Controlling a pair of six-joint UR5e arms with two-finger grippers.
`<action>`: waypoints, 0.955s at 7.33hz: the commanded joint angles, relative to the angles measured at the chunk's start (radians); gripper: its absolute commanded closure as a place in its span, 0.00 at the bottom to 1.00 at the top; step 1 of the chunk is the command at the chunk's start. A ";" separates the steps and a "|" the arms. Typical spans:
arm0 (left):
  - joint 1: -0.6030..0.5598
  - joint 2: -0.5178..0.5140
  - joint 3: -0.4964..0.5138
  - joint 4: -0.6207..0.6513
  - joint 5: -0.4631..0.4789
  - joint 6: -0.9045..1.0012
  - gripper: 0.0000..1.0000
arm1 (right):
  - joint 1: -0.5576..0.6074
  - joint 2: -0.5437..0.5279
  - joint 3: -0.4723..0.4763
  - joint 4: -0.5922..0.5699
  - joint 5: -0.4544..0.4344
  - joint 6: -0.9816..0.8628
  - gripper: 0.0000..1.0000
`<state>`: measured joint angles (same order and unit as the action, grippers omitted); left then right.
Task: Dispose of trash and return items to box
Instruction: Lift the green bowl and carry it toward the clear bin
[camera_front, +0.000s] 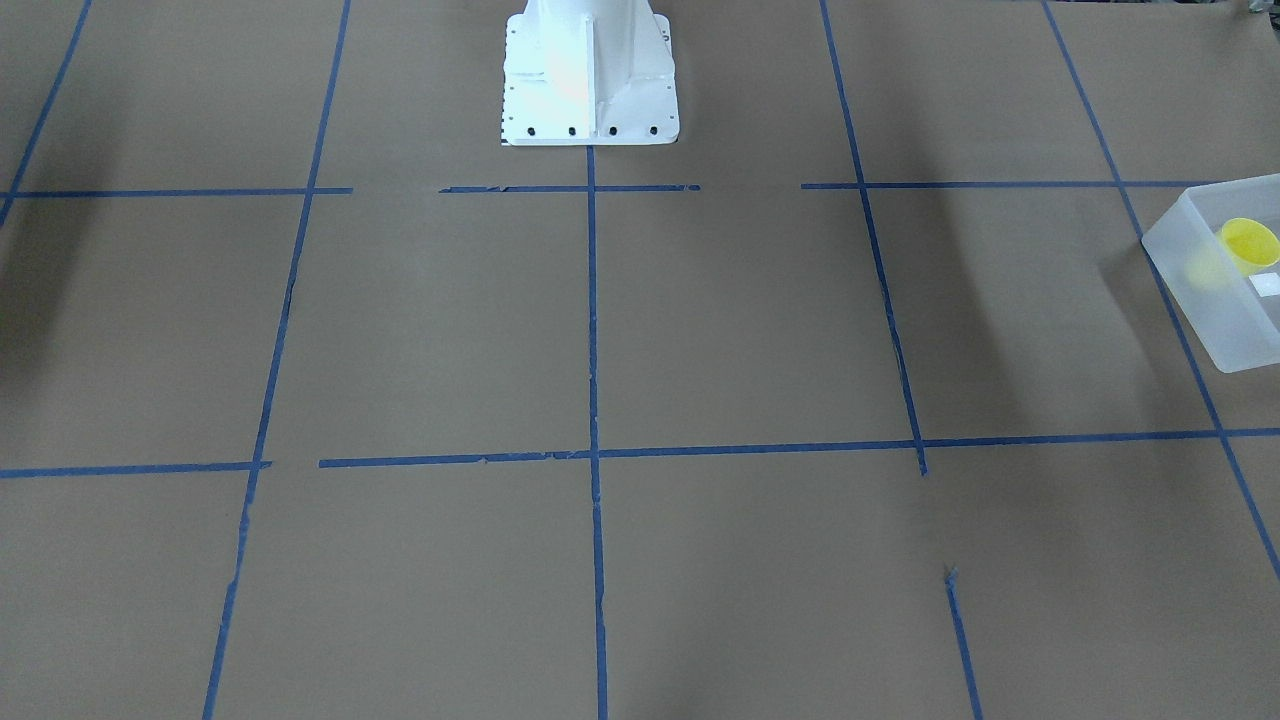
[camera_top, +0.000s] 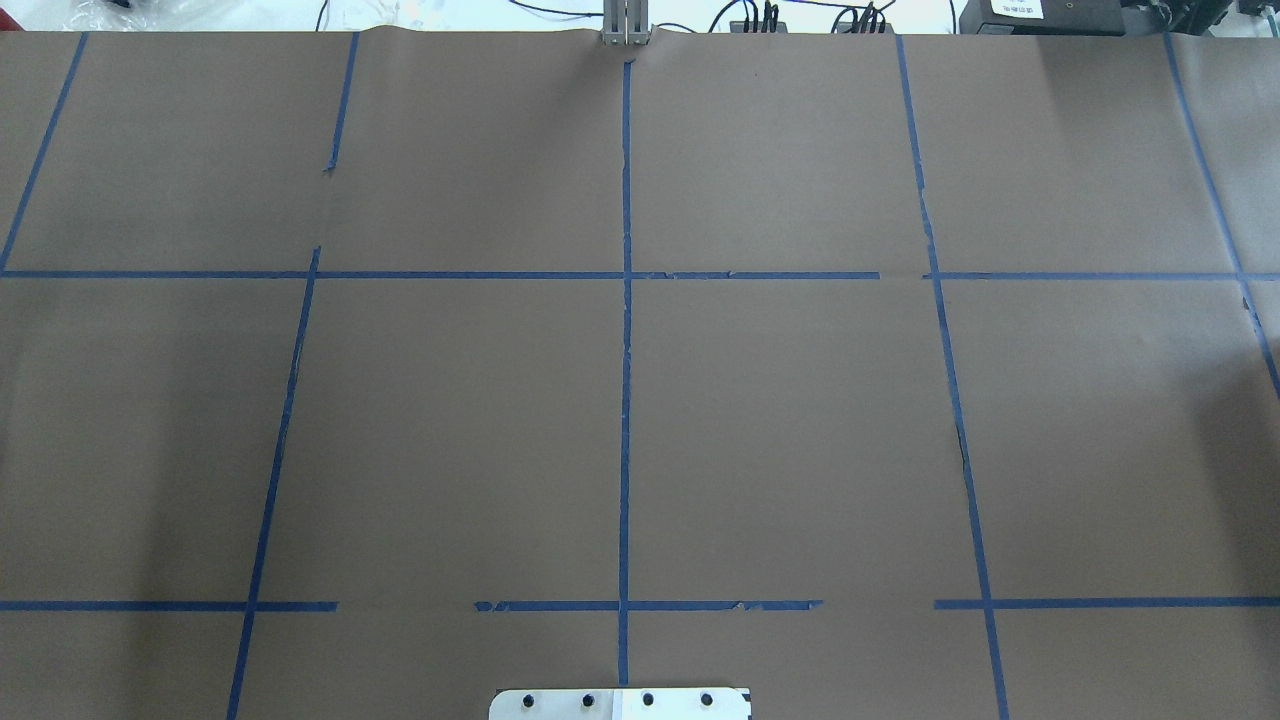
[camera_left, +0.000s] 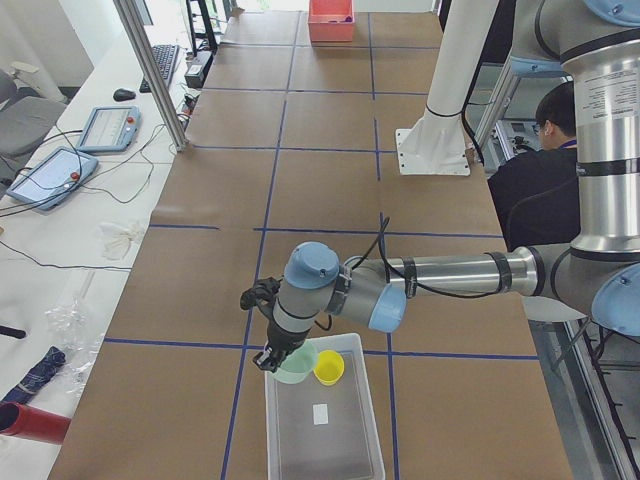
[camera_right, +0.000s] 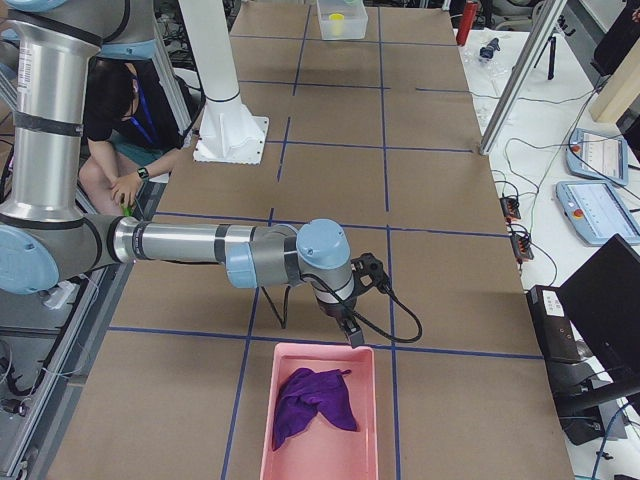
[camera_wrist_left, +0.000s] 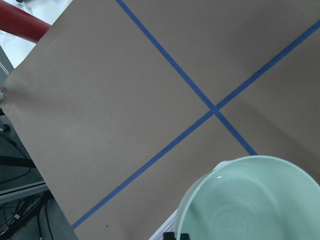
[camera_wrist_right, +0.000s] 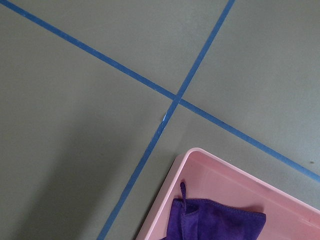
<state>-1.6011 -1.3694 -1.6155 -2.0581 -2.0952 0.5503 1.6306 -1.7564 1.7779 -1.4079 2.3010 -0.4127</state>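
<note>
In the exterior left view my left gripper (camera_left: 268, 358) holds the pale mint-green bowl (camera_left: 296, 363) by its rim over the far left corner of the frosted-white box (camera_left: 322, 430). The yellow cup (camera_left: 329, 367) stands inside the box beside the bowl. The left wrist view shows the bowl (camera_wrist_left: 250, 200) close up, with a dark fingertip (camera_wrist_left: 172, 235) at its rim. The front-facing view shows the box (camera_front: 1205, 290) and the cup (camera_front: 1250, 243) at its right edge. My right gripper (camera_right: 350, 335) hangs over the near end of the table; I cannot tell whether it is open or shut.
A pink bin (camera_right: 322, 410) holding a purple cloth (camera_right: 315, 400) lies just below my right gripper, and it also shows in the right wrist view (camera_wrist_right: 210, 172). A red cylinder (camera_left: 30, 422) lies off the table's corner near the box. An operator (camera_left: 545, 150) sits behind the robot.
</note>
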 joint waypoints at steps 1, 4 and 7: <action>-0.002 0.059 0.110 -0.193 0.000 0.000 1.00 | -0.002 -0.001 0.000 0.004 0.000 -0.001 0.00; 0.000 0.078 0.227 -0.330 0.000 -0.010 1.00 | 0.000 -0.001 0.000 0.004 -0.002 -0.008 0.00; 0.003 0.084 0.258 -0.355 -0.032 -0.016 1.00 | -0.002 -0.001 0.000 0.004 0.000 -0.008 0.00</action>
<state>-1.5994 -1.2867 -1.3702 -2.4060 -2.1174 0.5346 1.6300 -1.7579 1.7779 -1.4036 2.3008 -0.4202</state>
